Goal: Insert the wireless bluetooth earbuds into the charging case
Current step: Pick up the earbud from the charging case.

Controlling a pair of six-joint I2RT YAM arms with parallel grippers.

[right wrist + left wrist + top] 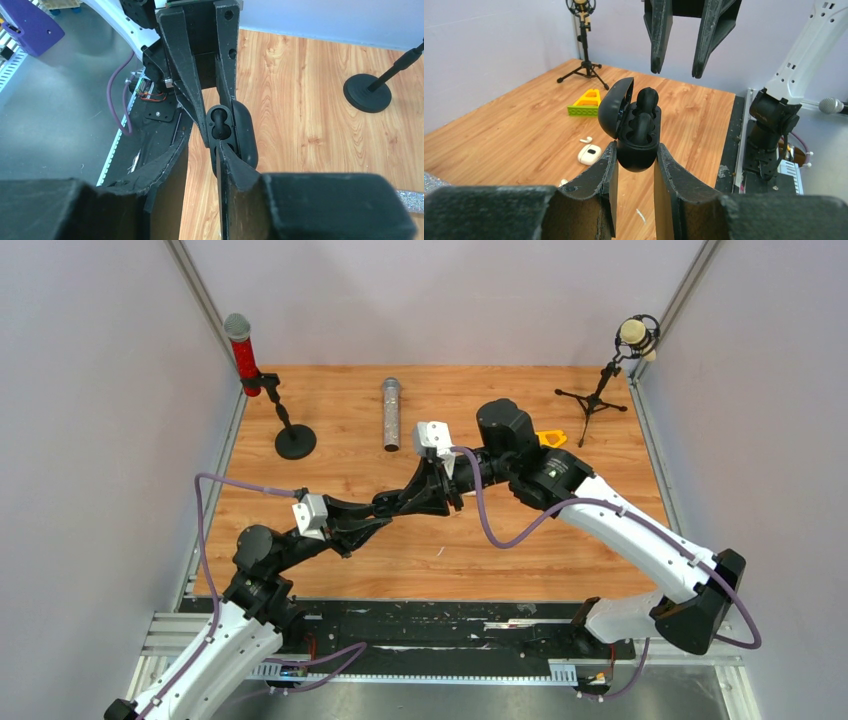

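My left gripper is shut on the base of a black charging case, held upright above the table with its lid swung open. Two rounded black earbuds sit in it: one stands proud at the far end, the other lies lower. My right gripper hangs open just above the case, nothing between its fingers; in its own view the case lies just beyond its fingertips. On the table lie a white case and two white earbuds.
A yellow and green brick and a small microphone tripod stand at the back right. A red microphone on a round stand and a silver microphone lie further back. A thin white sliver rests on the wood.
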